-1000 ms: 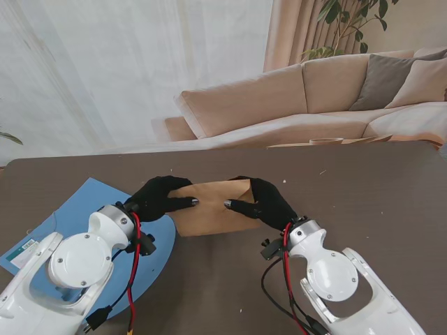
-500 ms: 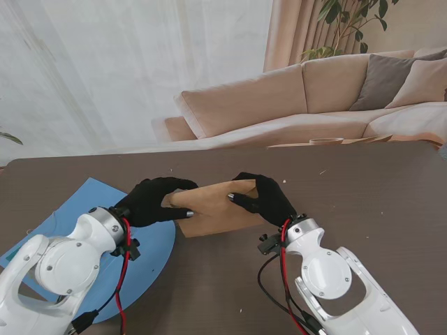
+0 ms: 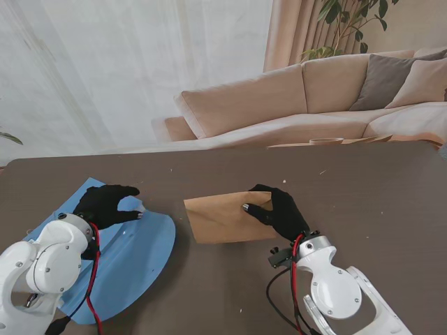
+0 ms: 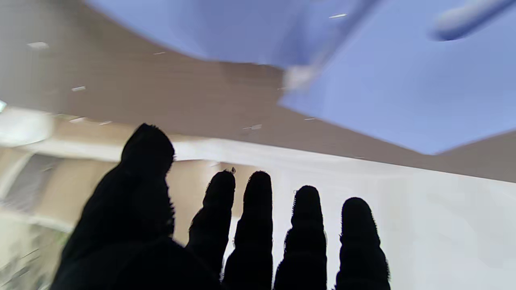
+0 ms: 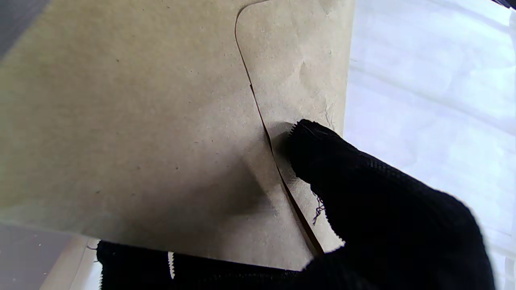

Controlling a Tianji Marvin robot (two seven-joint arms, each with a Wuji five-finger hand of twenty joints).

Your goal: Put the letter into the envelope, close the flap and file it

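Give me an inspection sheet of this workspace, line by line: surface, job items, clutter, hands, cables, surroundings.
Surface: dark brown table, small pale specks scattered.
Job's things: brown envelope, flap folded closed in the right wrist view; blue folder on the left, lying open.
Clutter: nothing seen beyond specks.
Hands: right hand pinching the envelope's right end; left hand over the folder, fingers apart, holding nothing.
Cables: red and black cables along both wrists.
Surroundings: beige sofa, white curtain, potted plant.
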